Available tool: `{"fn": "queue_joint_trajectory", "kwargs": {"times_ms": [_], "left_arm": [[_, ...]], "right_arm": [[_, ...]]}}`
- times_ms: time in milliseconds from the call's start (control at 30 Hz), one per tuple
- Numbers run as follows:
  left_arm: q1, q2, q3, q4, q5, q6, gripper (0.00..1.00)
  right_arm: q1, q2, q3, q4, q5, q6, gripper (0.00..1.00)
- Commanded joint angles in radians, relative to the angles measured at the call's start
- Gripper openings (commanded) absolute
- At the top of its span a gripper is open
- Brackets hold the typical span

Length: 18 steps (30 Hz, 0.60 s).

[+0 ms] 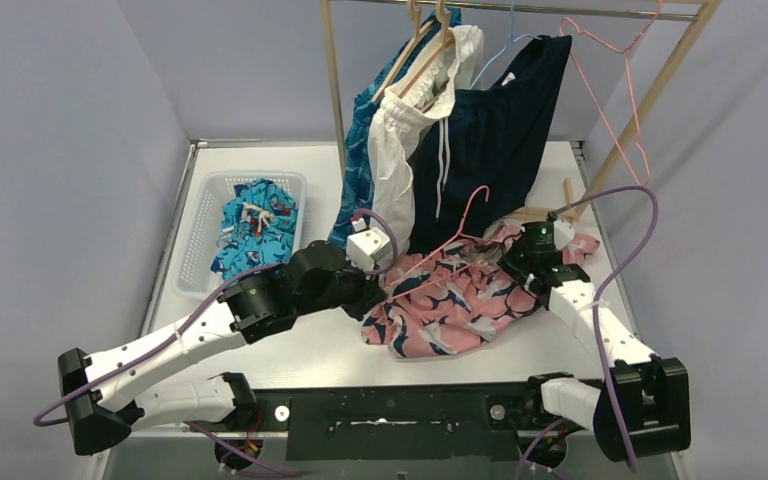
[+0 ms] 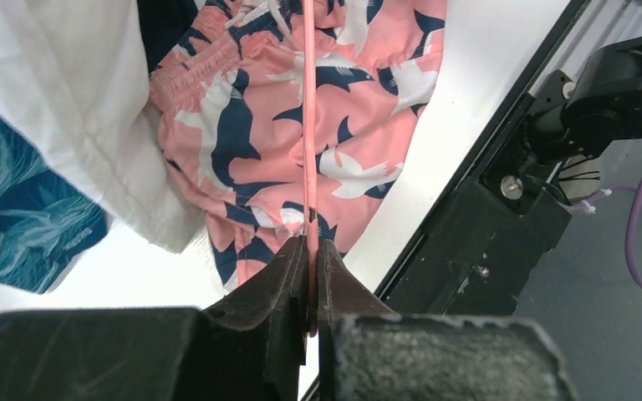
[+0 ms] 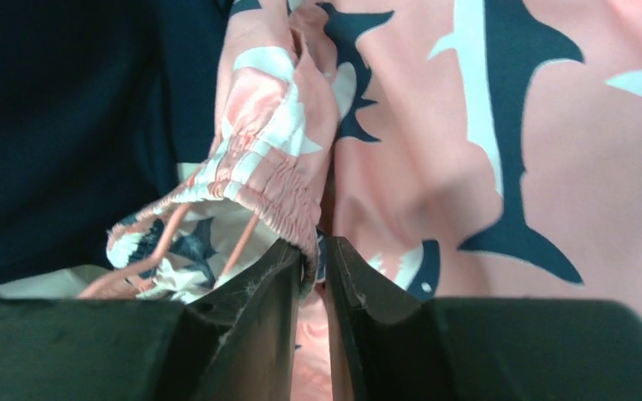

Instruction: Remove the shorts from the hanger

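Observation:
The pink-and-navy shorts [image 1: 450, 300] lie on the table with a pink wire hanger [image 1: 457, 230] across them. My left gripper [image 1: 372, 293] is shut on the hanger's wire [image 2: 309, 125] at the shorts' left edge. My right gripper [image 1: 522, 265] is part open around the shorts' elastic waistband [image 3: 267, 180] at their right side. White drawstring shorts [image 1: 400, 140], navy shorts [image 1: 495, 120] and blue leaf-pattern shorts [image 1: 358, 160] hang on the rack. Teal cartoon-print shorts [image 1: 255, 225] lie in the basket.
A white basket [image 1: 195, 240] stands at the left of the table. The wooden rack [image 1: 335, 80] stands at the back, with an empty pink hanger [image 1: 610, 90] and a blue hanger [image 1: 505, 45] on its rail. A black rail [image 2: 501, 192] runs along the near edge.

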Motion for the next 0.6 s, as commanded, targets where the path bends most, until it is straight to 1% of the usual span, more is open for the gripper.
{"fn": "queue_joint_trajectory", "kwargs": {"times_ms": [0, 100, 233, 267, 333, 367, 433, 467, 500, 567], "left_arm": [[-0.005, -0.079, 0.079, -0.04, -0.045, -0.014, 0.0], [-0.005, -0.128, 0.101, -0.101, -0.032, -0.023, 0.0], [-0.005, -0.171, 0.187, -0.182, 0.038, -0.029, 0.0], [-0.005, -0.176, 0.206, -0.198, 0.056, -0.029, 0.0], [-0.004, -0.183, 0.239, -0.224, 0.079, -0.028, 0.0], [-0.005, -0.185, 0.247, -0.229, 0.083, -0.027, 0.0], [-0.005, -0.193, 0.244, -0.211, 0.086, -0.025, 0.0], [-0.005, -0.197, 0.231, -0.188, 0.079, -0.028, 0.0], [-0.005, -0.202, 0.212, -0.156, 0.067, -0.034, 0.0], [-0.005, -0.205, 0.17, -0.083, 0.04, -0.046, 0.0]], "right_arm": [[-0.006, -0.129, -0.05, -0.058, 0.09, -0.004, 0.19], [-0.013, -0.196, -0.09, -0.09, 0.121, 0.021, 0.17], [-0.028, -0.235, -0.157, -0.079, 0.147, 0.032, 0.16], [-0.037, -0.232, -0.173, -0.062, 0.13, 0.035, 0.16], [-0.067, -0.219, -0.203, -0.015, 0.038, 0.038, 0.13], [-0.078, -0.208, -0.213, 0.007, -0.029, 0.046, 0.12], [-0.082, -0.192, -0.219, 0.026, -0.093, 0.057, 0.12], [-0.083, -0.189, -0.215, 0.022, -0.113, 0.064, 0.13], [-0.083, -0.194, -0.212, 0.004, -0.12, 0.076, 0.17], [-0.083, -0.227, -0.212, -0.018, -0.136, 0.106, 0.27]]}}
